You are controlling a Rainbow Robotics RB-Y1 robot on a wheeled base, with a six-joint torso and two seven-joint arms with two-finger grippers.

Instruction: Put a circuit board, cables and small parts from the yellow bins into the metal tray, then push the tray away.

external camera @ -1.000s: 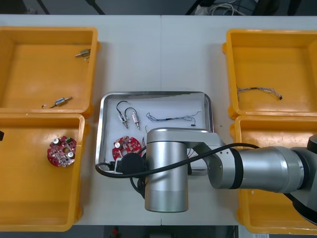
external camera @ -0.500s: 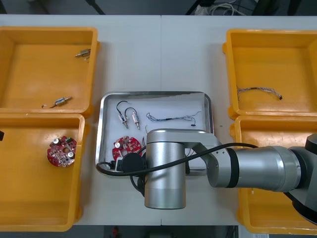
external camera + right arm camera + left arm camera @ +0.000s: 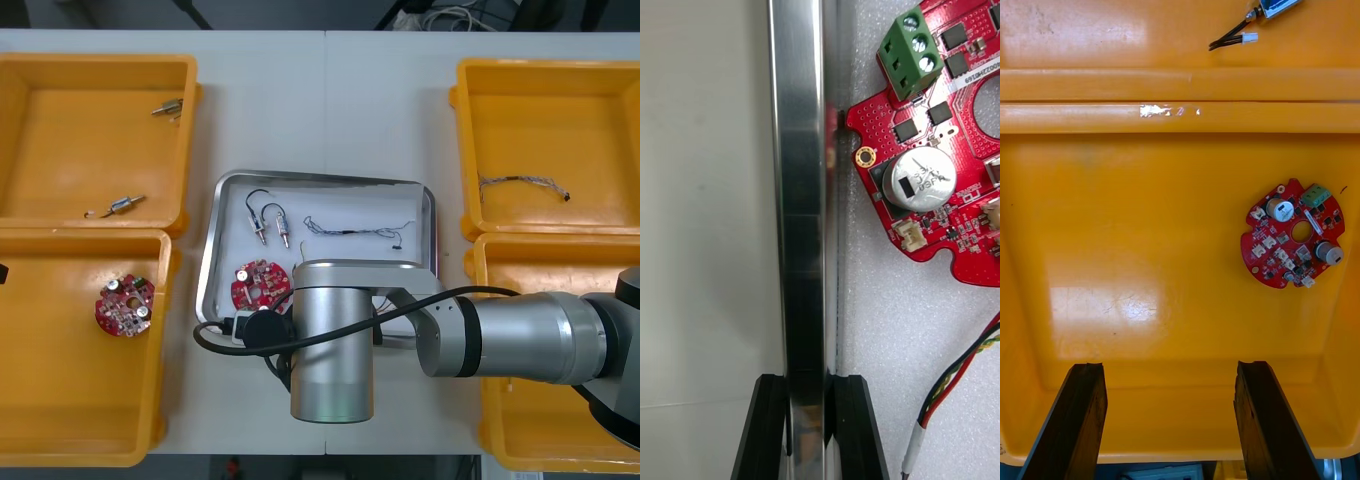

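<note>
The metal tray (image 3: 322,179), white inside, lies between the yellow bins. My right gripper (image 3: 806,386) is shut on the tray's near rim (image 3: 801,187), one black finger (image 3: 769,424) on each side of it. Inside the tray lie a round red circuit board (image 3: 258,284) (image 3: 940,150), two small metal parts on black cables (image 3: 268,222), a twisted blue and white cable (image 3: 360,231) and a red and yellow cable (image 3: 959,371). My right arm (image 3: 335,345) covers the tray's near edge in the front view. My left gripper (image 3: 1169,367) hangs open over the near left bin (image 3: 1150,247).
The near left bin holds another red circuit board (image 3: 125,305) (image 3: 1294,244). Two small metal parts (image 3: 122,205) lie in the far left bin (image 3: 60,70). A cable (image 3: 522,183) lies in the far right bin (image 3: 545,75). Bare table lies beyond the tray.
The right gripper has shut on the tray's near rim. The tray has slid a little away from me and turned slightly. The left arm has not moved.
</note>
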